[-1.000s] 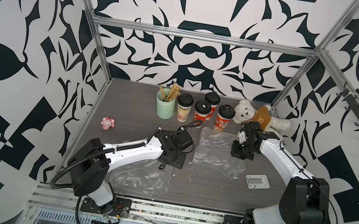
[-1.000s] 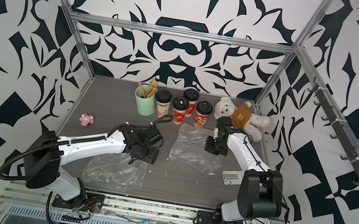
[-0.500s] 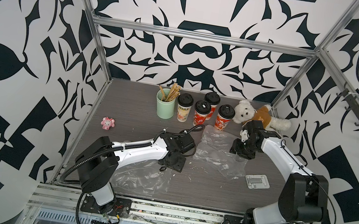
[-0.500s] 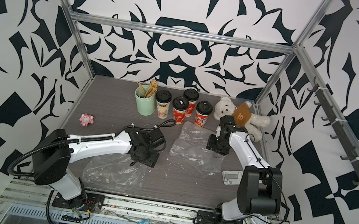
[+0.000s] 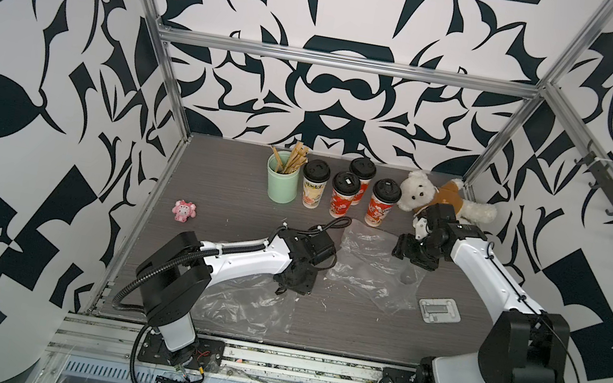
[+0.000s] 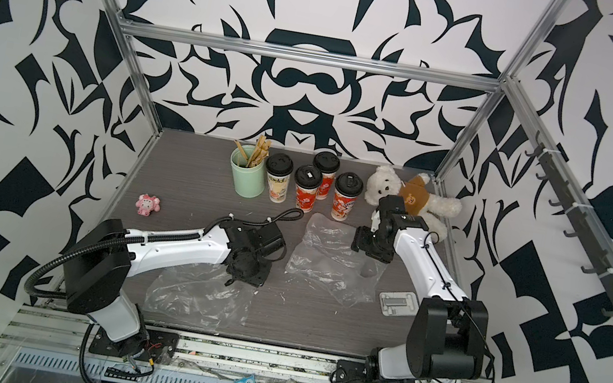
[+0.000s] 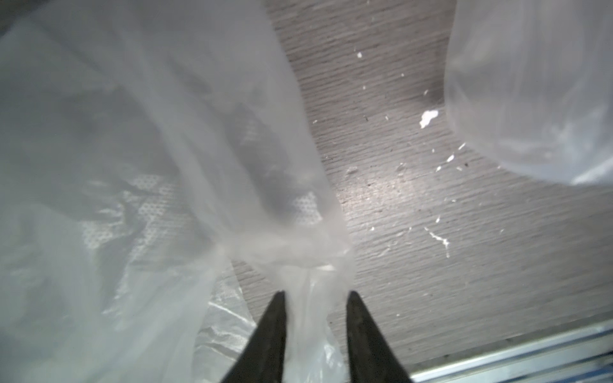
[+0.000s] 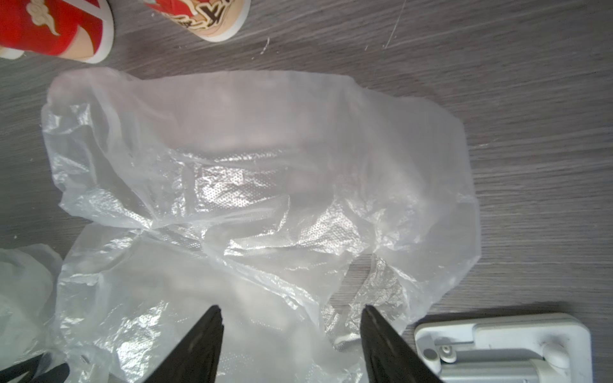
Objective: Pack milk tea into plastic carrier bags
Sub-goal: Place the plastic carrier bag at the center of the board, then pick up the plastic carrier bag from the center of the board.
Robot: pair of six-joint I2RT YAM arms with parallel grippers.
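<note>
Now the left gripper (image 7: 316, 294) pinches the handle loop (image 7: 311, 265) of one carrier bag (image 7: 132, 165), which stretches lengthwise away from it. Spread wide, the right gripper (image 8: 290, 308) hovers over the crumpled second bag (image 8: 258, 185); milk tea cups (image 5: 343, 201) stand upright beyond.

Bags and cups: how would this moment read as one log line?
left hand: near bag strip between fingers, grip unclear | right hand: open over far bag | four cups: upright at back, unpacked
</note>
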